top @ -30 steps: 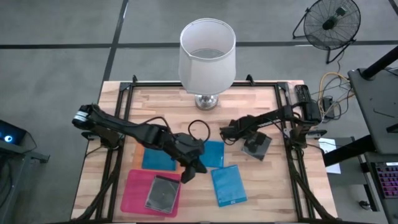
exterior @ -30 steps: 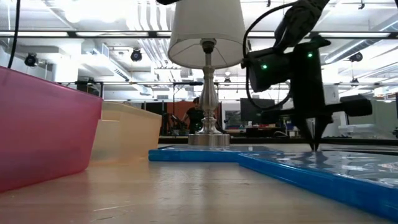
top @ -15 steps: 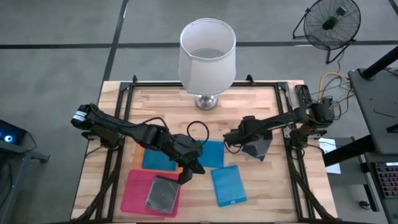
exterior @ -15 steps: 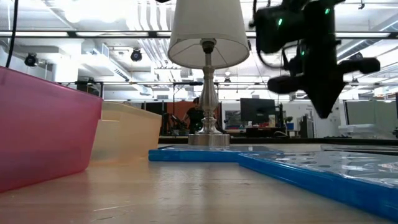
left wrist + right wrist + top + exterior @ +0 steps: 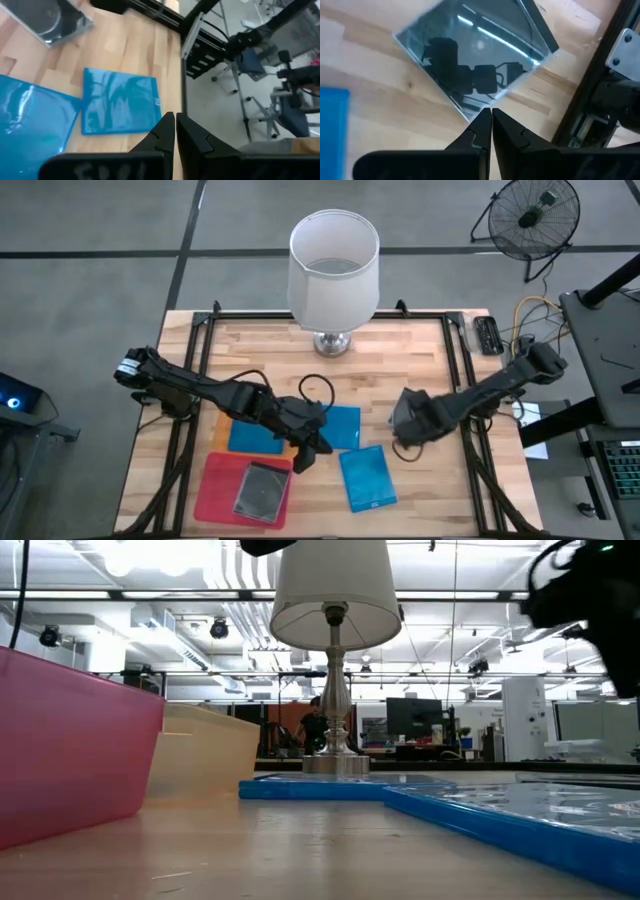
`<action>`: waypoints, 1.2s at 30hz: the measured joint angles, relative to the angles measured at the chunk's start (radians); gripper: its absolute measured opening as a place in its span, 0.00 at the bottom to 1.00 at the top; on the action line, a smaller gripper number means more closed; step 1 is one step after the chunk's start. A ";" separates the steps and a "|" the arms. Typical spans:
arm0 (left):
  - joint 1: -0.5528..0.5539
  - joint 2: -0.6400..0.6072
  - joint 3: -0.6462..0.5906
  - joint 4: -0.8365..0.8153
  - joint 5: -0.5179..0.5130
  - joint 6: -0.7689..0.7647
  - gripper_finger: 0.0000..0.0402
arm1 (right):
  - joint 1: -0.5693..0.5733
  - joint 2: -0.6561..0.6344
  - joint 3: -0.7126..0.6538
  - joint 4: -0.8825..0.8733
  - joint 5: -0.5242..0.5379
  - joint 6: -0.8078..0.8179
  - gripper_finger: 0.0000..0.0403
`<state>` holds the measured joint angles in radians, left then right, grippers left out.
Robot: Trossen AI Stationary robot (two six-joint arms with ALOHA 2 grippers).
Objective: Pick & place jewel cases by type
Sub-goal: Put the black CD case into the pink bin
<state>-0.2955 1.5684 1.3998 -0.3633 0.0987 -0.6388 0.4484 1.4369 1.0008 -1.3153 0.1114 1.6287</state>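
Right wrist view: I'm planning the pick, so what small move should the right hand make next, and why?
Probably open the right hand: it is shut, with its tips at the edge of the dark jewel case, which lies flat and is not gripped.

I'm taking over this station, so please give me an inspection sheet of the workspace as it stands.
Surface: wooden table, framed by black rails.
Job's things: blue cases; a dark case in the pink bin; another under the right arm.
Clutter: lamp.
Grippers: left pincer shut, empty; right pincer shut, empty.
Cables: black loop.
Surroundings: fan, grey floor.
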 joint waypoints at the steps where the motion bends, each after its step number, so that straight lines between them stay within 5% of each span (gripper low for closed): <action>1: 0.000 0.000 0.000 -0.002 -0.007 0.000 0.00 | 0.023 -0.008 -0.014 0.006 -0.006 0.009 0.02; 12: 0.001 0.000 0.000 0.016 -0.037 -0.005 0.00 | 0.177 -0.008 -0.198 0.203 -0.089 0.062 0.02; 36: 0.005 0.000 0.000 0.035 -0.074 -0.070 0.00 | 0.109 0.007 -0.322 0.470 -0.071 -0.057 0.02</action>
<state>-0.2901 1.5684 1.3998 -0.3286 0.0242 -0.7086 0.5574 1.4437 0.6785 -0.8453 0.0400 1.5721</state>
